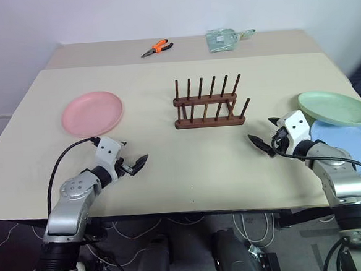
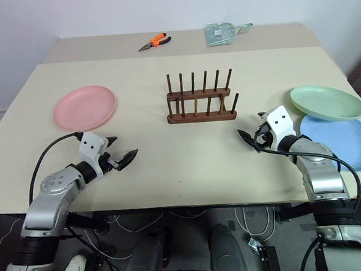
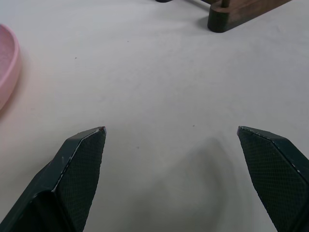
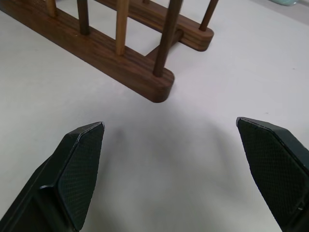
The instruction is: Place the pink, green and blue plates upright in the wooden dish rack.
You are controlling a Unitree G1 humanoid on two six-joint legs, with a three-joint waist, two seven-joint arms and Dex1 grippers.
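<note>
The rack (image 1: 207, 104) stands in the middle of the desk (image 1: 171, 173), slightly above frame centre, with 2 rails and upright pegs, all slots bare. Open desk surrounds it on every side.

The pink plate (image 1: 92, 113) lies flat at middle left, well apart from the rack and near the desk's left edge. The green plate (image 1: 336, 106) sits at middle right, tilted, its lower rim resting on the blue plate (image 1: 348, 146) just below it. The blue plate lies close to the desk's right edge.

The left tool (image 1: 137, 164) hangs over bare desk at lower left, below the pink plate, its fingers spread wide and holding nothing. In the left wrist view the 2 fingertips (image 3: 84, 159) stand far apart over empty surface, with the pink plate's rim (image 3: 7, 67) at one side and a rail end of the rack (image 3: 231, 14) ahead.

The right tool (image 1: 263, 142) hangs at middle right, just beside the 2 stacked plates and pointing toward frame centre, also spread wide and empty. The right wrist view shows its fingertips (image 4: 82, 164) apart over bare desk with the rack's near rail end (image 4: 154, 84) ahead.

A broad clear strip runs along the desk's lower edge between the 2 tools. At the top of the frame, past a seam in the desk, lie orange-handled pliers (image 1: 157, 48) and a pale green packet (image 1: 224, 39), well away from everything else.
</note>
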